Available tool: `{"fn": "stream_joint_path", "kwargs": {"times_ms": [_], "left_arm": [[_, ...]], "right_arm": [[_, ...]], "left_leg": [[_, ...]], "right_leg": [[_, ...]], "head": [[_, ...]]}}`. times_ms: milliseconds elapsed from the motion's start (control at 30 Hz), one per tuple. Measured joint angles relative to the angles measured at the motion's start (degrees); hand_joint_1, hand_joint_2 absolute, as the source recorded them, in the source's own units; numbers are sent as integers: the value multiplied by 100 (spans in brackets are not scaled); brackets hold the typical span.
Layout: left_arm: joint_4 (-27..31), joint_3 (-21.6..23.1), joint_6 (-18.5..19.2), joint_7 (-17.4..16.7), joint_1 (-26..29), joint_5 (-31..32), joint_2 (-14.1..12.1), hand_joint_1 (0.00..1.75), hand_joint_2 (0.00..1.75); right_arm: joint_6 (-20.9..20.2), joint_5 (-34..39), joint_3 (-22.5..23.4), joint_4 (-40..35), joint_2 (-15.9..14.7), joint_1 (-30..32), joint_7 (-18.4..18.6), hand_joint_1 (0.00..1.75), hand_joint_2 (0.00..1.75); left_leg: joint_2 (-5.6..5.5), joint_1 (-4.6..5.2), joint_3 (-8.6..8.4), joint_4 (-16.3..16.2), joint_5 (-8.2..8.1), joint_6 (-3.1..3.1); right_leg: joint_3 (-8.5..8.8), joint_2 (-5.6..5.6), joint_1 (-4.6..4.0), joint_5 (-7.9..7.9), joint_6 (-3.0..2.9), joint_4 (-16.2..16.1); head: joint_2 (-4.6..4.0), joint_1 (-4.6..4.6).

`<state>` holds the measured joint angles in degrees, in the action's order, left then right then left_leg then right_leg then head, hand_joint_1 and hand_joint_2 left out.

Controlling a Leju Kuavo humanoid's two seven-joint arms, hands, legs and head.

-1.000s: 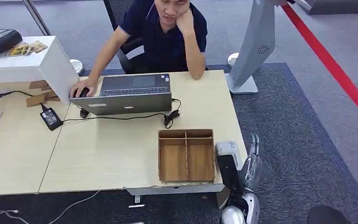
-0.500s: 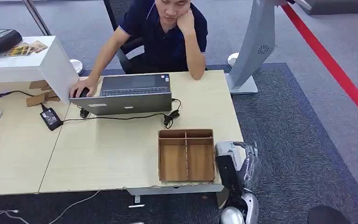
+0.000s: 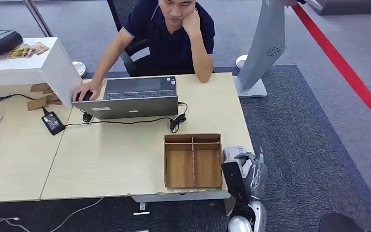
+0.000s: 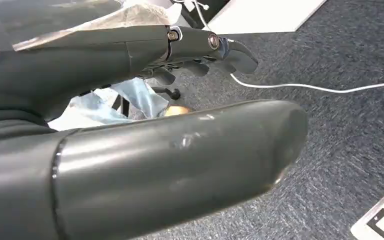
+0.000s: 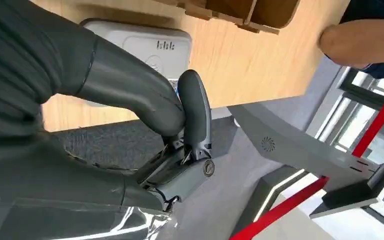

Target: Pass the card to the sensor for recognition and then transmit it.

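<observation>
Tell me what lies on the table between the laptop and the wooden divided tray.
In the head view, a black cable with a coiled bundle crosses between the grey laptop and wooden divided tray; otherwise bare light wooden tabletop.

On the pale wooden table (image 3: 125,159) in front of you, the open wooden divided tray (image 3: 193,161) sits near the right end, close to the near edge. Just right of it lies the white card sensor box (image 3: 235,153), with your right hand (image 3: 244,171) over it at the table's right edge. Farther back, the grey laptop (image 3: 134,97) stands left of centre, a seated person (image 3: 166,36) behind it. The black power adapter (image 3: 53,123) lies left of the laptop.
</observation>
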<state>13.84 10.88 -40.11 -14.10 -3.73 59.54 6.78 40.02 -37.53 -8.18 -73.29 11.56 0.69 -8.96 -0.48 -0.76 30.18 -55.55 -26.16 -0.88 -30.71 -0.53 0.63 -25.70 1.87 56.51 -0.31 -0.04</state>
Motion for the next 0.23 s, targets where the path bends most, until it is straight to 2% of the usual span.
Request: {"fn": "stream_joint_path", "kwargs": {"times_ms": [33,67,233], "left_arm": [[0,-2,0,0,0,0,0,0,0],[0,-2,0,0,0,0,0,0,0],[0,-2,0,0,-1,-2,0,0,0]], "right_arm": [[0,0,-13,0,-11,0,7,175,175],[0,-2,-35,0,-24,0,18,0,175],[0,-44,-103,0,-61,1,105,0,175]], "left_leg": [[0,0,0,0,0,0],[0,0,0,0,0,0],[0,0,0,0,0,0]], "right_leg": [[0,0,0,0,0,0],[0,0,0,0,0,0],[0,0,0,0,0,0]], "head": [[0,-2],[0,-2],[0,0]]}}
